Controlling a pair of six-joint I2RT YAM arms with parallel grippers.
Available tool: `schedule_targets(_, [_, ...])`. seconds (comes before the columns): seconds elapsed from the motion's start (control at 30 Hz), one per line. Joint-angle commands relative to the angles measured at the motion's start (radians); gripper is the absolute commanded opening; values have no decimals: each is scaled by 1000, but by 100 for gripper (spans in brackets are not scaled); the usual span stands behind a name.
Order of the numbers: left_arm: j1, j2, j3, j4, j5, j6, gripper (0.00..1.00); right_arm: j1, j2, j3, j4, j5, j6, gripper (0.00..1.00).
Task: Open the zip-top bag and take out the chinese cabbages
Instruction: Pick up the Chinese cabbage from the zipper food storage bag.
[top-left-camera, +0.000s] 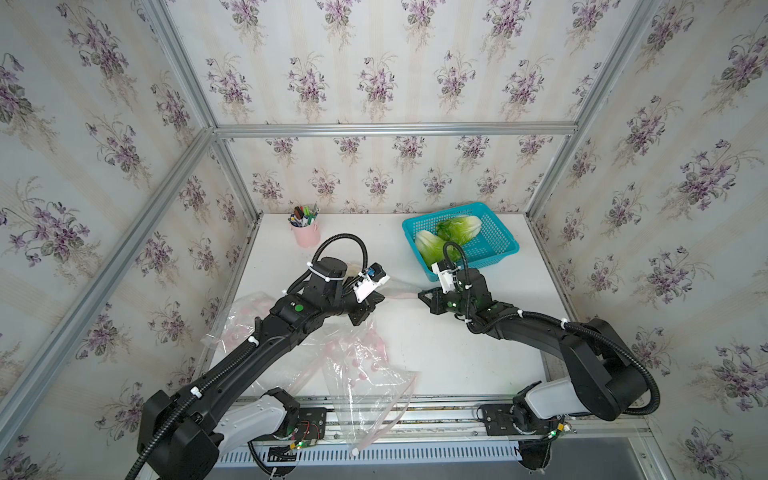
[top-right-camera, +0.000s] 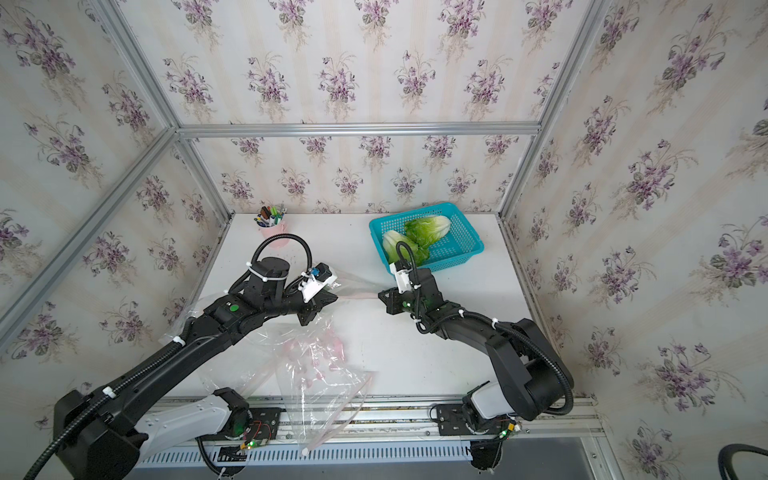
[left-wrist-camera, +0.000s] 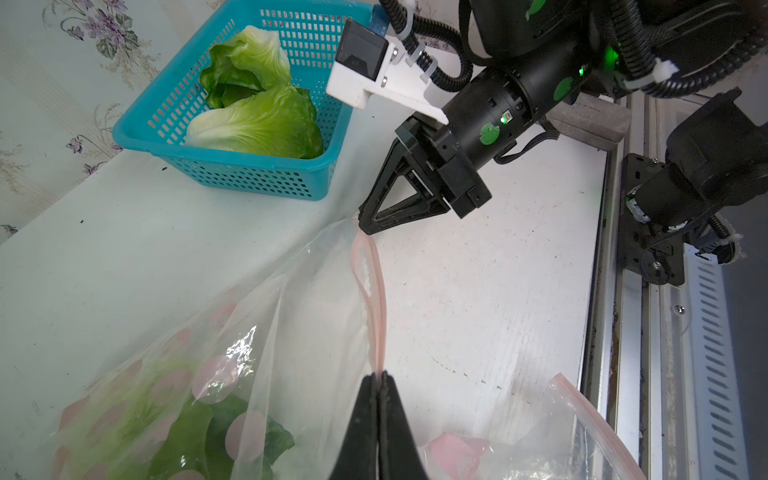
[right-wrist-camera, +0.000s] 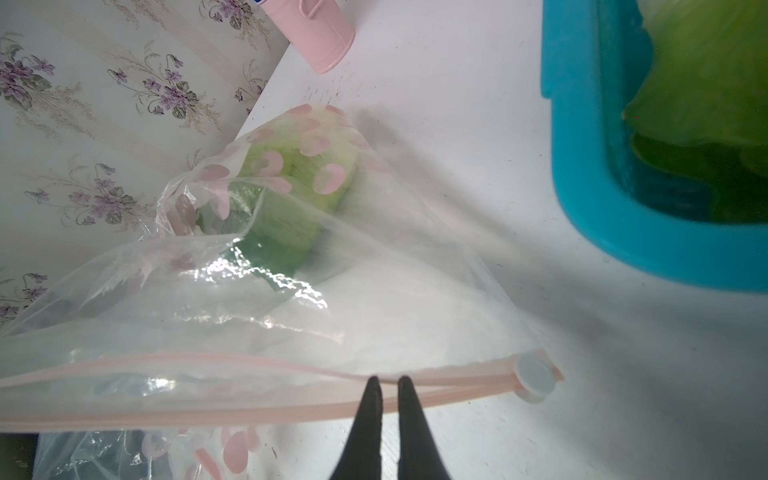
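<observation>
A clear zip-top bag (right-wrist-camera: 291, 291) with pink dots is stretched between my two grippers, and its pink zip strip (left-wrist-camera: 374, 291) runs from one to the other. My left gripper (left-wrist-camera: 380, 374) is shut on one end of the strip. My right gripper (right-wrist-camera: 387, 379) pinches the strip near the white slider (right-wrist-camera: 534, 380). One chinese cabbage (right-wrist-camera: 286, 208) lies inside the bag. Two more chinese cabbages (top-left-camera: 459, 230) (top-left-camera: 430, 247) lie in the teal basket (top-left-camera: 494, 245). In both top views the left arm hides most of the held bag.
A pink cup of pens (top-left-camera: 305, 235) stands at the back left. A second clear dotted bag (top-left-camera: 365, 374) lies crumpled at the front and hangs over the table's edge. More clear plastic (top-left-camera: 245, 320) shows beside the left arm. Walls enclose three sides.
</observation>
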Motion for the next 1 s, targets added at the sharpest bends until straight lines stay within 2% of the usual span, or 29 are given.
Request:
schedule_targets(0.0, [-1,-1,5,6,-1,2,0,3,18,14,37,-10,8,9])
schedule_targets(0.2, [-1,-1,5,5,-5,0,0,49,52,40,15,-17,-13,9])
schedule_targets(0.5, [-2,11,13,6,-26,-7,0,77,14,10,-22,-19,-25,9])
schedule_targets(0.8, [-3,19,18,6,-24,-13,0,117,6,-50,33,-23,10,9])
schedule_targets(0.97, [-7,19,15,6,-9,-9,0,125,27,-41,123,-24,1,18])
